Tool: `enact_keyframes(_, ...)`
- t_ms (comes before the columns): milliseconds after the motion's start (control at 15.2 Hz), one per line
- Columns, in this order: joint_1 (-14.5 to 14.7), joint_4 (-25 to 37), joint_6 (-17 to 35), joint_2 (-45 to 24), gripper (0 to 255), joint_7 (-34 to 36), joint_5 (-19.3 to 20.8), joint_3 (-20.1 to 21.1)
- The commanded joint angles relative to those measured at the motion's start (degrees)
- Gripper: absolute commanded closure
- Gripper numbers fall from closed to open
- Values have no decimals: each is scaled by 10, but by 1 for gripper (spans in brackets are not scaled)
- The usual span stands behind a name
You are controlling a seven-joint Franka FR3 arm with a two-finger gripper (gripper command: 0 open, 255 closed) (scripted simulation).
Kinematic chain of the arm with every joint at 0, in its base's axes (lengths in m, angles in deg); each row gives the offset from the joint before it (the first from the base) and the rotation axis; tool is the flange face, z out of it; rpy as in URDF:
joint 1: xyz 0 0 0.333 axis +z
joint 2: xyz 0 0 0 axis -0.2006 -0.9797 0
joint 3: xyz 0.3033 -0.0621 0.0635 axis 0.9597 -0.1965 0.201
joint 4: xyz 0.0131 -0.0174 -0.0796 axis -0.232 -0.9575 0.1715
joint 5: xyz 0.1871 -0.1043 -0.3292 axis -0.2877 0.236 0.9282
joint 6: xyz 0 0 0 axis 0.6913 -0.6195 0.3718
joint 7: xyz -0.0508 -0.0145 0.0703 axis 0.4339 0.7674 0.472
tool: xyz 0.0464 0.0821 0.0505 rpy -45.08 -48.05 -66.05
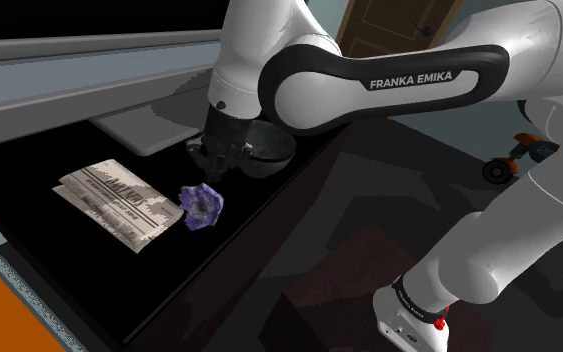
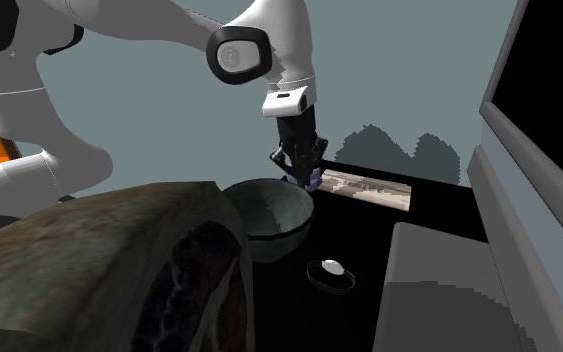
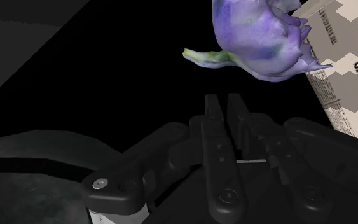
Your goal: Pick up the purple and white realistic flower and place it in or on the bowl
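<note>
On the black worktop (image 1: 239, 240), the purple-white flower (image 1: 201, 203) lies unheld against the newspaper (image 1: 119, 205), near the bowl (image 1: 269, 150). The gripper (image 3: 224, 99) hovers beside it, jaws together on nothing. Risk: descending while shut, the fingertips would shove the bloom or snag the paper

A folded newspaper (image 1: 119, 205) lies on the black table (image 1: 69, 255).
</note>
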Motion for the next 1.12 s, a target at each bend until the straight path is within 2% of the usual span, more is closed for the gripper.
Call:
enact_keyframes(0, 0, 0, 0, 0, 255, 0, 0, 0)
enact_keyframes(330, 0, 0, 0, 0, 255, 0, 0, 0)
enact_keyframes(396, 0, 0, 0, 0, 0, 0, 0, 0)
enact_keyframes(660, 13, -43, -8, 72, 0, 102, -45, 14)
enact_keyframes(924, 26, -60, -24, 126, 0, 218, -77, 37)
enact_keyframes(1056, 26, -65, -17, 123, 0, 220, -76, 39)
